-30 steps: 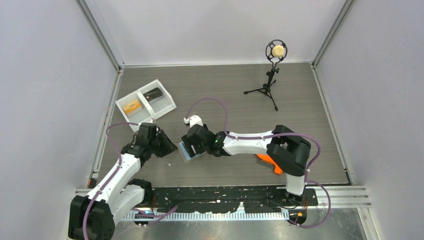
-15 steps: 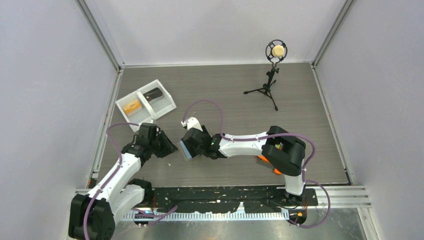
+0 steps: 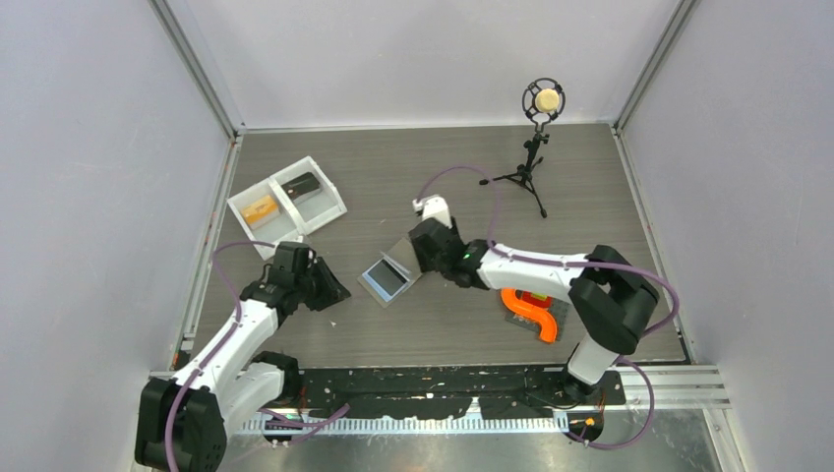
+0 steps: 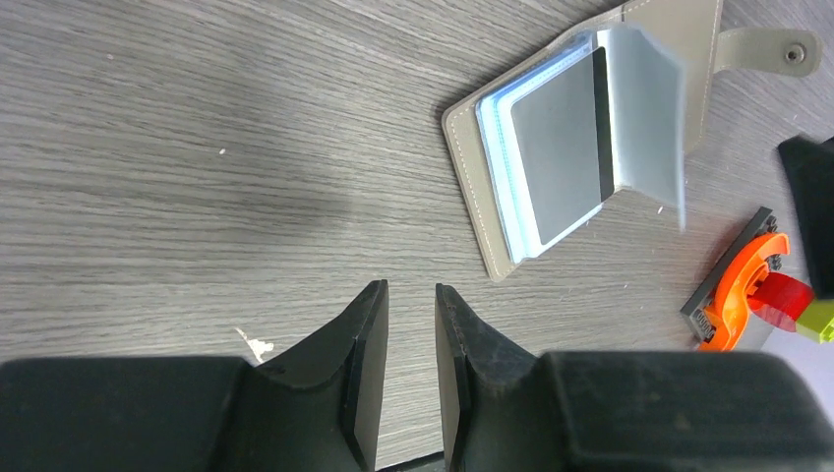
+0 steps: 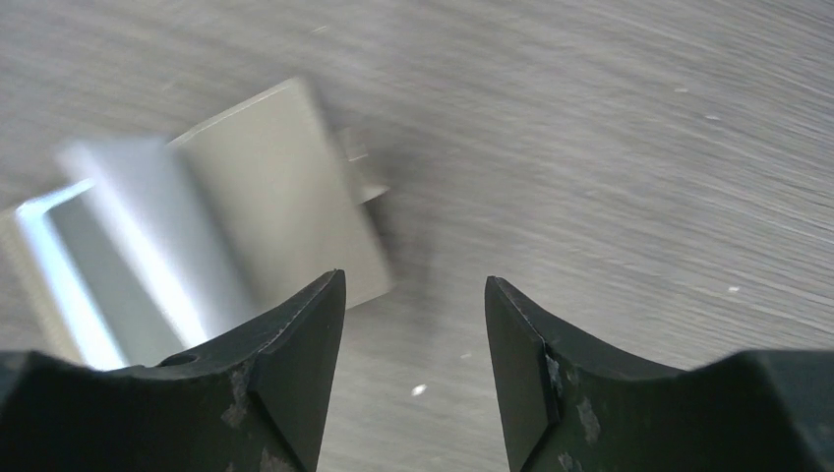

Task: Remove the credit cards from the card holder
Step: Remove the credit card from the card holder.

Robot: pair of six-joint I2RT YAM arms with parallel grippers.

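Note:
The grey card holder (image 3: 390,274) lies open on the table, its light blue inside facing up. In the left wrist view the card holder (image 4: 575,147) shows a clear sleeve flap over a dark grey rectangle with a black stripe (image 4: 556,147). An orange card (image 3: 261,207) and a dark card (image 3: 301,184) lie in the white tray (image 3: 320,206). My right gripper (image 3: 417,258) is open and empty, just right of the holder; its view (image 5: 413,280) shows the blurred holder flap (image 5: 275,187). My left gripper (image 3: 334,293) (image 4: 411,287) is left of the holder, jaws narrowly apart, empty.
An orange curved piece on a dark plate (image 3: 531,313) lies right of the holder, near the right arm. A small tripod with a round head (image 3: 536,147) stands at the back right. The tray sits at the back left by the wall.
My right gripper has let go of the card holder and pulled back up and to the right. The holder now lies open, shifted slightly right. The left arm has barely moved.

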